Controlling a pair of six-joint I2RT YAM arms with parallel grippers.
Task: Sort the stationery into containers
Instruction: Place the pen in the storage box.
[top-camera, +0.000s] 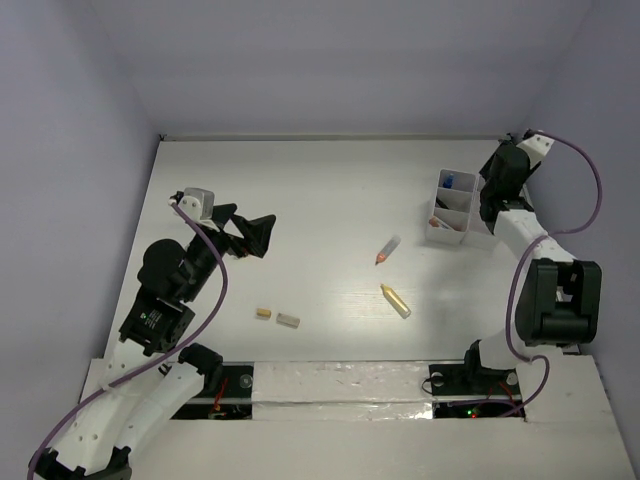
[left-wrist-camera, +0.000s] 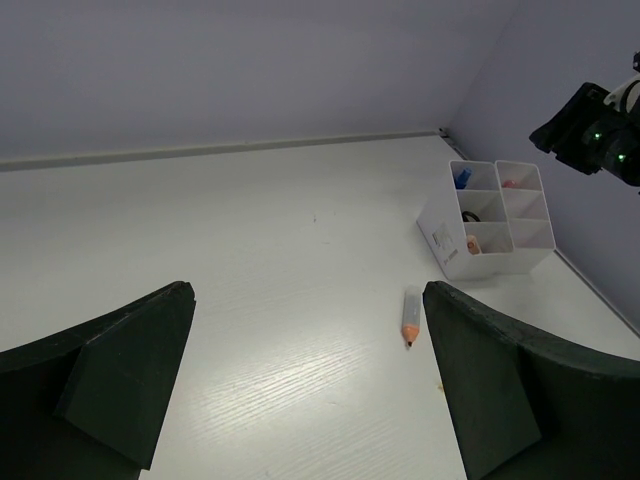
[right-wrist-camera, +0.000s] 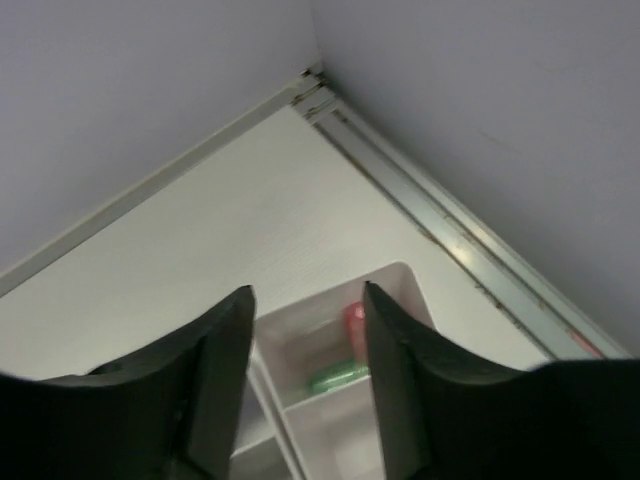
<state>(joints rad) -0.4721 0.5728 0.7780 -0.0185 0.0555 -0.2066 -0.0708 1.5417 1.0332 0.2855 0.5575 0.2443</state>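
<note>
Stationery is partly sorted. The white tray (top-camera: 446, 237) stands at the far right of the table (top-camera: 300, 180), with a blue piece (left-wrist-camera: 462, 178) in one corner compartment. The right gripper (right-wrist-camera: 305, 370) hangs over the compartment that holds a pink piece (right-wrist-camera: 354, 322) and a green piece (right-wrist-camera: 338, 377); its jaws are apart with nothing between them. The left gripper (top-camera: 243, 230) hovers over the table's left side, jaws wide apart and empty. Loose on the table lie a pencil (top-camera: 388, 250), a yellow marker (top-camera: 396, 301) nearer the arms, and further left a yellowish eraser (top-camera: 264, 313) just beside a pale eraser (top-camera: 289, 321).
</note>
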